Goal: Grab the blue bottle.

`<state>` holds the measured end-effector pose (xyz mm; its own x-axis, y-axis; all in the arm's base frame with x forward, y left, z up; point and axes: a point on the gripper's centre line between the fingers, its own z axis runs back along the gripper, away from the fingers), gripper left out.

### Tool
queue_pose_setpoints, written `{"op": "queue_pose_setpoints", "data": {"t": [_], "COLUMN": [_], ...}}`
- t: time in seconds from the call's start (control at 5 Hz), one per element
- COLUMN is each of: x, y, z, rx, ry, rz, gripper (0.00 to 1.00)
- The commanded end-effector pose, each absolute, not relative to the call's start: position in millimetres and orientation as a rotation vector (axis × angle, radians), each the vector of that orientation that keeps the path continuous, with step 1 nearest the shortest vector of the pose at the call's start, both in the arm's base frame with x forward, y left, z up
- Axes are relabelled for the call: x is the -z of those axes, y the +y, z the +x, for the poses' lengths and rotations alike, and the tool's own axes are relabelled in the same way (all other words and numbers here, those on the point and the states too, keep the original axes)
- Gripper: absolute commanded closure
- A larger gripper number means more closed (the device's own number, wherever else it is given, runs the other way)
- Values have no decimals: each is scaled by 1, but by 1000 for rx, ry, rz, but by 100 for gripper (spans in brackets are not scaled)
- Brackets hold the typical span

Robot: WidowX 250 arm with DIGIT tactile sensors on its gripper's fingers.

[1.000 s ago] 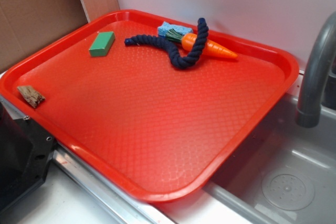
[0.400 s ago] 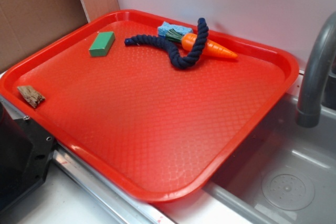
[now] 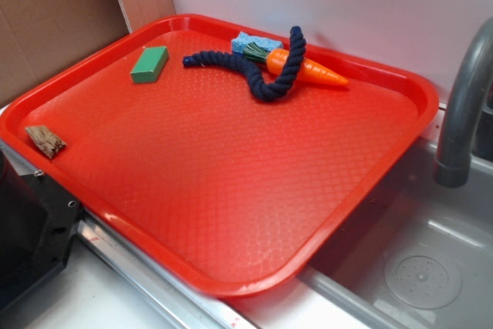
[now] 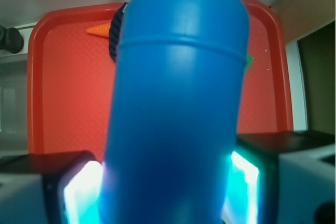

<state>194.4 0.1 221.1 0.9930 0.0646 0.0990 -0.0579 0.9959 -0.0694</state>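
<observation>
The blue bottle [image 4: 176, 108] fills the wrist view, standing up between the two pads of the gripper [image 4: 168, 192], whose inner faces [image 4: 79, 187] glow cyan on either side of it. The gripper is clenched on the bottle's body, and the bottle is carried well above the red tray [image 4: 63, 87], which lies far below and behind it. In the exterior view neither bottle nor gripper appears; both sit outside that frame.

The grab itself looks done, so the step in hand is holding the bottle aloft. What comes next, as a judgement, calls only for keeping the squeeze firm: the body is smooth, rounded plastic and could slip or twist if the grip eases. How deep the pads sit on the bottle is hard to say, since the bottle hides most of the contact.

On the tray [image 3: 400, 82] in the exterior view, a green block [image 3: 149, 64] lies toward 11 o'clock, a navy rope [image 3: 258, 67] curls at 12 o'clock across an orange toy carrot [image 3: 312, 72], with a light blue sponge [image 3: 256, 42] just behind them. A brown wood-like scrap [image 3: 45, 141] rests near the rim at 9 o'clock. A grey faucet [image 3: 462, 113] rises at 3 o'clock over a sink basin [image 3: 416, 267].

No brand, label or readable writing shows on anything.
</observation>
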Motion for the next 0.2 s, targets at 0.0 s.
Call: {"op": "queue_pose_setpoints", "data": {"t": [0.0], "x": [-217], "y": [4], "z": [183], "rx": [-49], "ry": [-104], "rz": [-55], "gripper": [100]}}
